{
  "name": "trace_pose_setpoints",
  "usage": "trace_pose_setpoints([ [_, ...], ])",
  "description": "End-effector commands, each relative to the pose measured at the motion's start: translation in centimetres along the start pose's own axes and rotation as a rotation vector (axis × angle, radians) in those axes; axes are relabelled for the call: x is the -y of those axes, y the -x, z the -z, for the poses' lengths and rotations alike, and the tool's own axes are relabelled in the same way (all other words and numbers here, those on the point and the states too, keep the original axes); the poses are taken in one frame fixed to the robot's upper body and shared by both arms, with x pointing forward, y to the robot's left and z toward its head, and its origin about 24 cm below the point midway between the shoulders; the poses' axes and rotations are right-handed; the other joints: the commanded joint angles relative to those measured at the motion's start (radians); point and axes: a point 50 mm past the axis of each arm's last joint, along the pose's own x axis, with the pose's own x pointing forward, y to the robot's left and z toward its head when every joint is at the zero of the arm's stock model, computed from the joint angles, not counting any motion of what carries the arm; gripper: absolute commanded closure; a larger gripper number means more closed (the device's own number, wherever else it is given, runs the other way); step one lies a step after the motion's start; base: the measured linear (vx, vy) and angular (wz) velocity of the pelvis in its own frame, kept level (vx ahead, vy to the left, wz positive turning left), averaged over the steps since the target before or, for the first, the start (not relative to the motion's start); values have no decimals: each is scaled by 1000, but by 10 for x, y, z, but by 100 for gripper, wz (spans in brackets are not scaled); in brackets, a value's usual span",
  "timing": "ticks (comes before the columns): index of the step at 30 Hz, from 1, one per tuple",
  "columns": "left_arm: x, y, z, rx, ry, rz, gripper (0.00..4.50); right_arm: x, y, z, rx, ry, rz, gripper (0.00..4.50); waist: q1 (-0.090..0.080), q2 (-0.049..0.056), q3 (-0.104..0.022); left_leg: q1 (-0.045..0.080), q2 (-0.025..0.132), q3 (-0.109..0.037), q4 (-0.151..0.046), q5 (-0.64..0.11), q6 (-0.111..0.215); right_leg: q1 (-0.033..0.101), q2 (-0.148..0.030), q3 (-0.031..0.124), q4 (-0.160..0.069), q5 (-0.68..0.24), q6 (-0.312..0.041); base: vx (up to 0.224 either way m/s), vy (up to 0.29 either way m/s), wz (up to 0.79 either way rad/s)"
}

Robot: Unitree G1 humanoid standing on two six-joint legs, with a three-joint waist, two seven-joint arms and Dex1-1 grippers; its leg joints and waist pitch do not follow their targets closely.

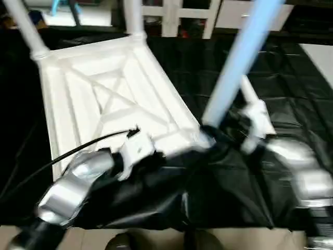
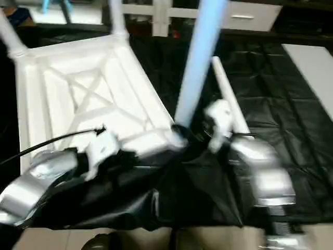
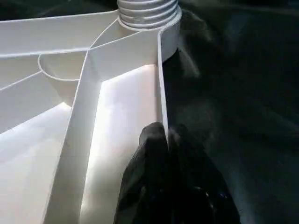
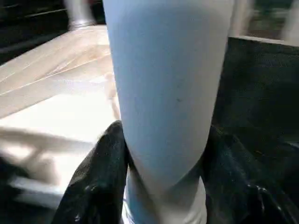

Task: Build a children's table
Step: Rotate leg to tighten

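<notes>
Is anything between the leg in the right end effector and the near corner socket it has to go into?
Nothing visible. The leg already meets the corner socket of the tabletop, with the right end effector around it.

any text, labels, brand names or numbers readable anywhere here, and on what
None can be read.
Tabletop: plain white ribs, no lettering.
Leg between the right hand's fingers: plain, unmarked surface.
Loose leg lying on the black cloth: no marks.
Left hand, shut on the tabletop's edge wall: no label visible.
Background furniture: too blurred to tell whether anything is printed.
</notes>
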Motion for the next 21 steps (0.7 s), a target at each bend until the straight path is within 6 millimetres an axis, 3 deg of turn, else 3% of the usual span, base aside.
trace_pose_setpoints([
  [1,29,-27,6,-55,82,80,450,9,-6,33,-126,-121,278,262,4,6,-52,17,28,-22,-84,-294,-5,44,-27,21,-71,-389,-149,0,0,0],
  [2,29,-39,0,-60,114,16,450,4,-17,42,-129,-173,373,262,-3,10,-46,18,29,-21,-87,-325,-21,34,-27,23,-75,-412,-140,0,0,0],
  [3,29,-48,-4,-61,144,-32,450,1,-24,47,-135,-215,427,262,-8,9,-37,25,24,-26,-89,-407,-42,24,-26,16,-88,-527,-111,0,0,0],
  [6,30,-66,-17,-46,200,-103,450,-9,-39,56,-145,-285,514,262,-19,5,-36,35,19,-39,-89,-498,-59,21,-27,6,-103,-642,-44,-35,10,-4],
  [7,35,-77,-28,-16,206,-90,450,-18,-53,59,-152,-289,496,262,-23,6,-37,38,15,-47,-90,-527,-55,23,-27,0,-113,-664,-21,0,0,0],
  [8,36,-77,-29,-14,206,-88,450,-19,-54,59,-151,-288,493,262,-29,8,-38,35,13,-55,-94,-544,-49,27,-27,-6,-115,-650,-16,0,0,0],
  [9,37,-77,-33,18,164,-50,450,-27,-64,52,-130,-236,376,262,-30,8,-41,25,13,-63,-99,-545,-40,38,-29,-10,-115,-627,-11,0,0,0],
  [10,36,-74,-31,18,151,-43,450,-28,-65,47,-104,-211,325,262,-32,0,-41,21,13,-65,-101,-548,-34,40,-28,-11,-116,-615,-10,0,0,0],
  [12,30,-60,-20,28,108,-1,450,-24,-58,30,-35,-145,193,262,-25,10,-48,14,17,-71,-105,-499,-17,52,-35,-12,-109,-485,-48,0,0,0],
  [13,27,-51,-15,34,79,15,450,-20,-52,22,-3,-102,138,207,-23,6,-47,12,19,-66,-106,-471,-6,53,-34,-8,-103,-417,-72,0,0,0],
  [14,26,-43,-11,46,48,38,450,-17,-45,15,22,-66,87,207,-20,5,-46,12,18,-64,-105,-463,1,51,-33,-6,-103,-398,-80,0,0,0],
  [17,27,-23,1,49,8,129,450,-10,-27,2,50,-32,-40,183,-10,3,-46,19,22,-45,-97,-375,47,50,-35,8,-92,-319,-141,0,0,0],
  [19,27,-11,11,18,8,162,450,-6,-12,-3,31,21,-122,151,-1,12,-47,29,27,-36,-93,-336,60,43,-35,11,-92,-319,-173,0,0,0],
  [21,26,3,23,-21,30,184,450,1,9,-5,-35,122,-217,151,16,16,-48,38,33,-21,-86,-254,77,42,-28,15,-79,-222,-210,33,-19,10],
])
